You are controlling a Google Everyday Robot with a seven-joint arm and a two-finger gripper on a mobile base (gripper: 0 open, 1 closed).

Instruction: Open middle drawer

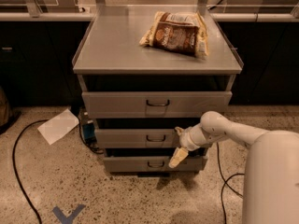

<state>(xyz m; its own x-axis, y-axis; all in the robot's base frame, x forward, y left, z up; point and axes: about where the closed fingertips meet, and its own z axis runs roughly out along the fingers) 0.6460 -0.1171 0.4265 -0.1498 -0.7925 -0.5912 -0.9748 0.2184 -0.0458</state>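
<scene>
The pincer (179, 145) sits against the middle drawer (126, 138), just right of its handle (155, 138) and below the bench's (117, 45) front edge, likely lined up to catch that pull; it is open, and the drawer seems not yet drawn out

Reads plain grey on the middle drawer (124, 138), dark on its handle (155, 138). Shows cream-white on the gripper (178, 146), at three o'clock of that handle. Brown and cream on the bag (176, 33); speckled beige floor (46, 181).
</scene>
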